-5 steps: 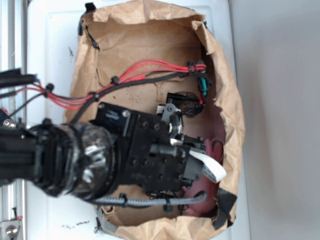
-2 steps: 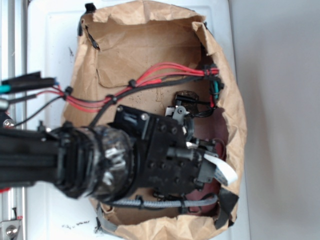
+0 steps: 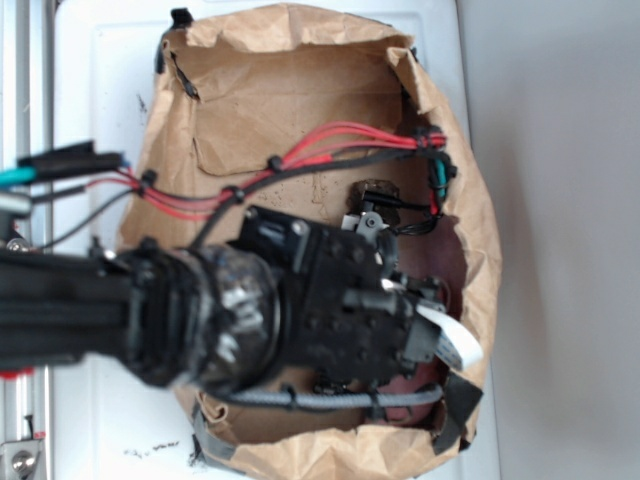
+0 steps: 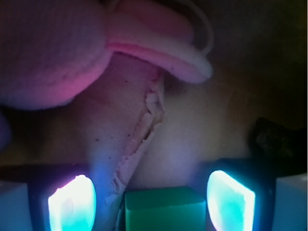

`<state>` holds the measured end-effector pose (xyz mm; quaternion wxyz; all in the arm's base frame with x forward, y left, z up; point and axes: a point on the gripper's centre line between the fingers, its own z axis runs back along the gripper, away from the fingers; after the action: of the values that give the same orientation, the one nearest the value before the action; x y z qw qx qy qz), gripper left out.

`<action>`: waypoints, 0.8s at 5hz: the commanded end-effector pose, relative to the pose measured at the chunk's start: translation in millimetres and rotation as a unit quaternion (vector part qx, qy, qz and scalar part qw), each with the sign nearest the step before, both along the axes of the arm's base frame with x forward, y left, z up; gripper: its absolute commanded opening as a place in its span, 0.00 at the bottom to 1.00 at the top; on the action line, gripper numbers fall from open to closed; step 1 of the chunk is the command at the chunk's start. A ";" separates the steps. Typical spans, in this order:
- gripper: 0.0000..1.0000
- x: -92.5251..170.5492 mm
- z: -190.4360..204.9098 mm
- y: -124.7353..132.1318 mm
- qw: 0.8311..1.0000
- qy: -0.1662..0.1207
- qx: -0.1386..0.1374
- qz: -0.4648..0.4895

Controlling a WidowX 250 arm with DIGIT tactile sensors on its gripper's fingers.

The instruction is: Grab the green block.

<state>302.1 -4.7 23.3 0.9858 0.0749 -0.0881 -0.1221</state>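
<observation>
- My hand (image 4: 154, 202) is open wide, and its two glowing fingertips (image 4: 71, 204) stand on either side of the green block (image 4: 164, 209).
- The green block sits low between my fingertips, a bit closer to the right one, and neither tip touches it.
- I can only see the top end of the green block in the wrist view; the rest is cut off at the bottom edge.
- Past the green block, a pink plush rabbit (image 4: 53, 53) lies on the paper, with one long ear (image 4: 159, 45) reaching out to the side.
- A torn edge of brown paper (image 4: 139, 134) runs from the rabbit down toward the green block.
- A dark brown lump (image 4: 276, 139) sits off to the right of the green block, just behind my right fingertip.
- From the outside view, my black arm (image 3: 200, 315) reaches into a big brown paper bag (image 3: 300, 90) that lies on a white surface (image 3: 100, 90).
- My arm hides the green block in that view.
- Red and black wires (image 3: 330, 150) cross the inside of the bag above my arm.
</observation>
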 end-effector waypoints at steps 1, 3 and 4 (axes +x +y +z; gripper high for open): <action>1.00 6.0 18.7 11.9 1.000 0.008 -0.025 0.008; 1.00 8.5 22.1 16.0 1.000 0.007 -0.023 0.016; 1.00 4.0 28.3 18.5 0.999 -0.011 -0.021 0.025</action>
<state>297.6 9.5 33.6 0.9905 0.0523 -0.0682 -0.1076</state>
